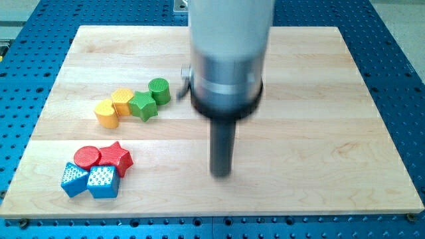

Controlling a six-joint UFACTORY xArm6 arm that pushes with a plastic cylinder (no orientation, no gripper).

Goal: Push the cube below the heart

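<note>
The table (pixel 345 99) is a pale wooden board, and the arm's grey housing comes down over its middle from the top edge. There is no gripper on this rig to stand apart or together, only the dark rod, whose end, my tip (pixel 221 174), rests on bare wood a little below the table's centre, touching no block.

Toward the left edge, a row of four blocks slants upward: the yellow heart (pixel 106 113), then a yellow hexagon (pixel 123 100), a green star (pixel 143 105) and a green cylinder (pixel 159 89), each touching or just beside the next.

Near the bottom-left corner sits a second cluster: a red cylinder (pixel 87 157) and a red star (pixel 116 157), with two blue blocks pressed in below them. The blue cube (pixel 103 181) is the right-hand one; its neighbour, the blue block (pixel 74 179), looks wedge-like or pentagonal, though I cannot be sure at this angle.

The cube lies well to the left of my tip and slightly nearer the bottom edge. It already sits roughly under the heart, but with the red blocks between, so the push probably runs upward from the cube's bottom side.
</note>
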